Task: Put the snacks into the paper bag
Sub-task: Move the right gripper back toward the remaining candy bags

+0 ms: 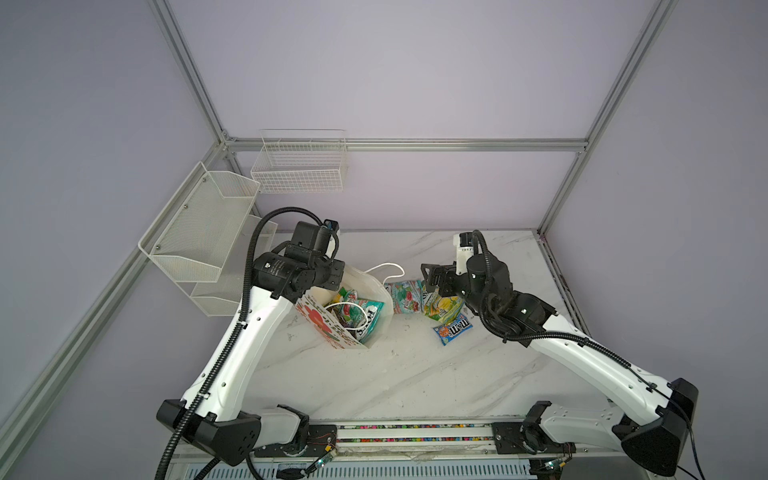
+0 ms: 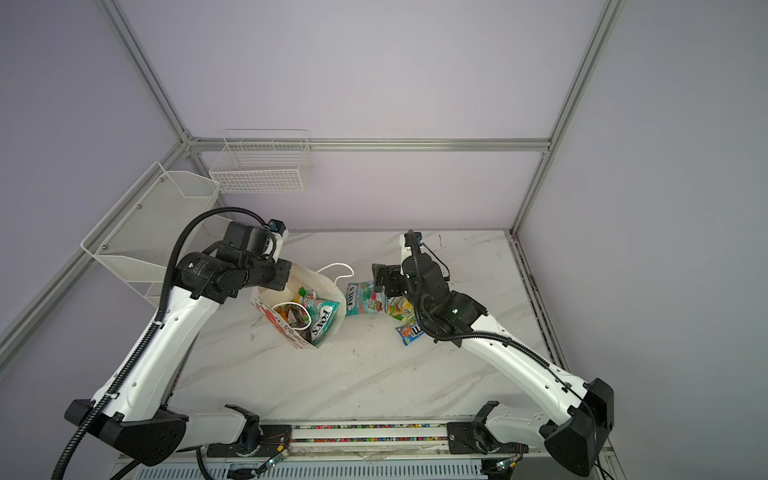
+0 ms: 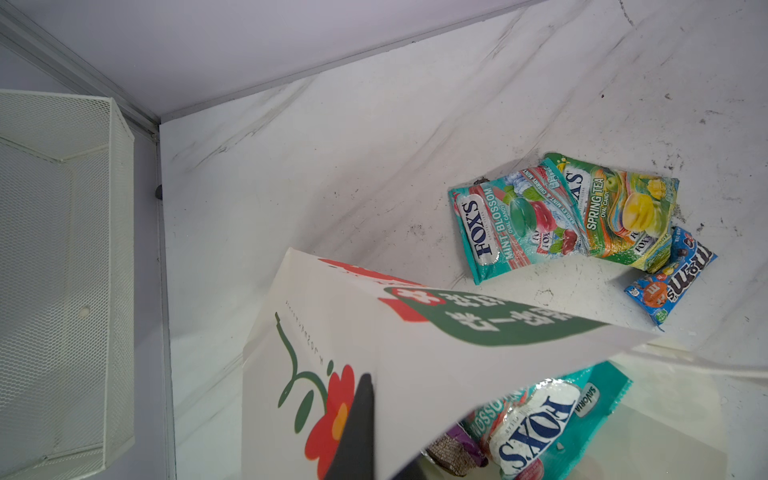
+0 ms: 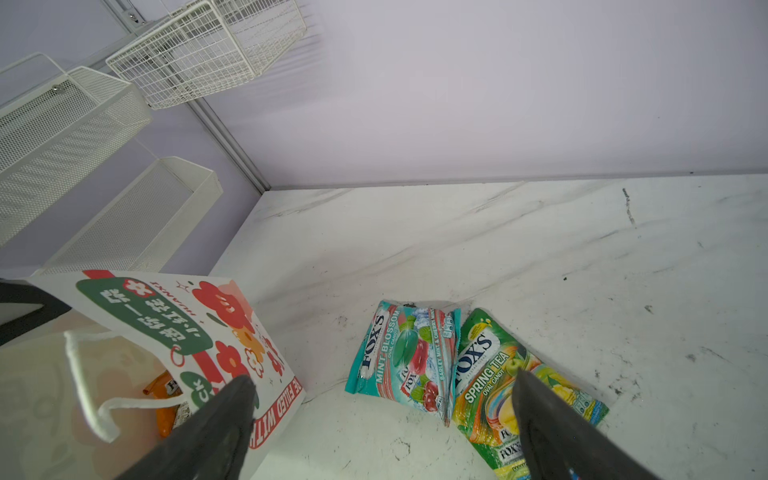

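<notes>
The left gripper [image 3: 382, 445] is clamped on the upper edge of the white paper gift bag [image 1: 380, 293] printed with red flowers and white Chinese characters on a green patch: the left wrist view shows one dark finger [image 3: 358, 419] pressed on the printed outer wall and the other behind the same wall. The bag stands open on the white marble-patterned table [image 1: 415, 374], left of centre in both top views. Inside it lies a glossy teal FOX'S packet [image 1: 366, 319] among smaller wrappers, with a white cord handle [image 1: 347, 309] looped over them. The right gripper [image 1: 432, 279] has its jaws spread wide and holds nothing. It hangs just to the right of the bag, over the far ends of two packets on the table: a teal-red FOX'S Mint Blossom packet [image 4: 405, 361] and a green-yellow FOX'S Spring Tea packet [image 4: 494, 386], side by side with their edges overlapping. In the right wrist view the teal-red packet shows between the two dark fingers [image 4: 552, 432], one of which crosses the green-yellow packet. They touch neither packet. A small blue m&m's packet [image 1: 454, 330] lies against the green-yellow one's near corner.
</notes>
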